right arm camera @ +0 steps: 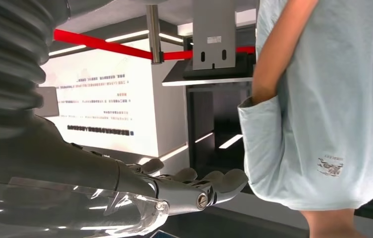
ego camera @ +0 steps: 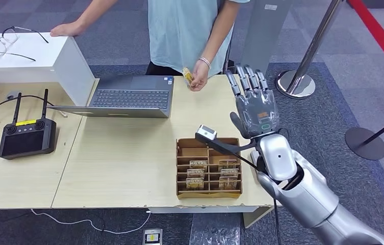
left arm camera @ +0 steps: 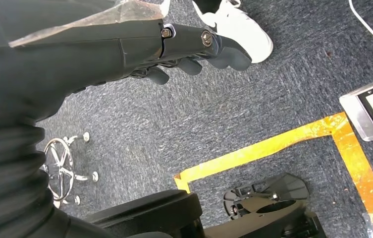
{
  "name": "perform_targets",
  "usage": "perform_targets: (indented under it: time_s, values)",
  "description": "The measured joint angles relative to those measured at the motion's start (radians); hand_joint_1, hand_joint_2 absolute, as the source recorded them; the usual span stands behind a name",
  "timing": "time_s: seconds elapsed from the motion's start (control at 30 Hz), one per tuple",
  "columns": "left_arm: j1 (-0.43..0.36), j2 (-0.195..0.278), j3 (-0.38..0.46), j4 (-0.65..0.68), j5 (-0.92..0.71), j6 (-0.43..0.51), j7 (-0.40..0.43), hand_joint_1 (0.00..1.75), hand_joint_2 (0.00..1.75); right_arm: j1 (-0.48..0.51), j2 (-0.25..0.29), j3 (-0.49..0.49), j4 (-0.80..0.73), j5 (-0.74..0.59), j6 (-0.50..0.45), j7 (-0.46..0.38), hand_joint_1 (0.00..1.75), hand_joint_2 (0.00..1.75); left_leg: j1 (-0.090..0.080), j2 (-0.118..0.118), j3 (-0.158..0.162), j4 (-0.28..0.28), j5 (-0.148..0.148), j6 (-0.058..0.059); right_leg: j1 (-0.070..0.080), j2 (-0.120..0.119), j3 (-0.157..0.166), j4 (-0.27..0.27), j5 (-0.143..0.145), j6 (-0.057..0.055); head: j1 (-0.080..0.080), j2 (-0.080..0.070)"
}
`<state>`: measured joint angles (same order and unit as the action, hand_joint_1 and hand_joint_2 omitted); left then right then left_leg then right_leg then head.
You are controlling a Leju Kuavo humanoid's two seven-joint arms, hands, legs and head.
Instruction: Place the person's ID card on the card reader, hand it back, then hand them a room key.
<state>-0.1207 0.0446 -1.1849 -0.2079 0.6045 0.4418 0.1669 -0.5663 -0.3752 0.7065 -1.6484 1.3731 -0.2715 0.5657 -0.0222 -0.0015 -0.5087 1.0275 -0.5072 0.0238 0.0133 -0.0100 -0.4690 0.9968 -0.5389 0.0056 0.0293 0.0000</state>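
- right hand (ego camera: 255, 104) raised over the far right part of the light wooden table (ego camera: 123, 153), palm down, fingers spread and straight, nothing in it; same hand (right arm camera: 189, 186) in the right wrist view stretched out flat toward the person's pale blue shirt (right arm camera: 333, 99).
- left hand (left arm camera: 194, 47) hanging low over grey carpet, fingers open and nearly straight, nothing between them.
- small yellowish card (ego camera: 188, 76) pinched in the person's hand (ego camera: 198, 76) at the far table edge, just right of the laptop; cannot tell whether id card or room key.
- person (ego camera: 189, 30) standing behind the table, other hand resting on the white box (ego camera: 26, 56).
- cardboard organiser (ego camera: 209, 167) near the front right of the table, several printed cards standing in its slots.
- small grey device with a pale top (ego camera: 206, 133) at the organiser's far edge, just beside the right wrist.
- open laptop (ego camera: 128, 97) at the far middle of the table.
- black controller with two antennas (ego camera: 26, 137) on the left table.
- glasses (ego camera: 11, 41) lying on top of the white box.
- metal stanchion base (ego camera: 296, 84) on the carpet to the right.
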Motion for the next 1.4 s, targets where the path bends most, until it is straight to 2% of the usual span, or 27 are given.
perform_targets:
  time_s: [0.33, 0.83, 1.13, 1.33, 1.37, 1.4]
  values:
    - [0.005, -0.002, 0.001, 0.000, 0.020, 0.021, -0.009, 0.00, 1.75, 0.104, -0.068, -0.066, -0.091, 0.032, -0.002, 0.032, 0.00, 1.75, 0.000, 0.000, 0.000, 0.000, 0.000, 0.001, 0.000, 0.000, -0.001, -0.001, 0.000, 0.000, 0.000, 0.000]
    - [0.012, -0.006, 0.003, 0.000, 0.032, 0.040, -0.017, 0.00, 1.75, 0.388, -0.198, -0.300, -0.265, 0.044, -0.026, 0.080, 0.00, 1.75, 0.000, 0.000, 0.000, 0.001, -0.001, 0.000, 0.000, 0.000, 0.000, -0.001, -0.001, 0.001, 0.000, 0.000]
    - [0.012, -0.009, 0.003, 0.000, 0.034, 0.040, -0.018, 0.00, 1.75, 0.480, -0.230, -0.397, -0.336, 0.052, -0.029, 0.076, 0.00, 1.75, 0.000, 0.000, 0.000, 0.000, -0.001, 0.000, 0.000, 0.001, 0.000, -0.001, -0.001, 0.001, 0.000, 0.000]
    - [0.011, -0.013, 0.003, 0.000, 0.035, 0.040, -0.013, 0.00, 1.75, 0.481, -0.214, -0.399, -0.343, -0.014, -0.031, 0.021, 0.00, 1.75, 0.000, 0.000, 0.000, 0.000, -0.001, 0.000, 0.000, 0.001, 0.001, -0.001, -0.001, 0.001, 0.000, 0.000]
    - [0.010, -0.014, 0.003, 0.000, 0.035, 0.040, -0.013, 0.00, 1.75, 0.477, -0.206, -0.394, -0.341, -0.034, -0.032, 0.012, 0.10, 1.75, 0.000, 0.000, 0.000, 0.000, -0.001, 0.000, 0.000, 0.000, 0.001, -0.001, -0.001, 0.001, 0.000, 0.000]
    - [0.009, -0.015, 0.003, 0.000, 0.035, 0.040, -0.013, 0.00, 1.75, 0.474, -0.199, -0.389, -0.340, -0.050, -0.033, 0.005, 0.43, 1.75, 0.000, 0.000, 0.000, 0.000, -0.001, 0.000, 0.000, 0.000, 0.001, -0.001, -0.001, 0.001, 0.000, 0.000]
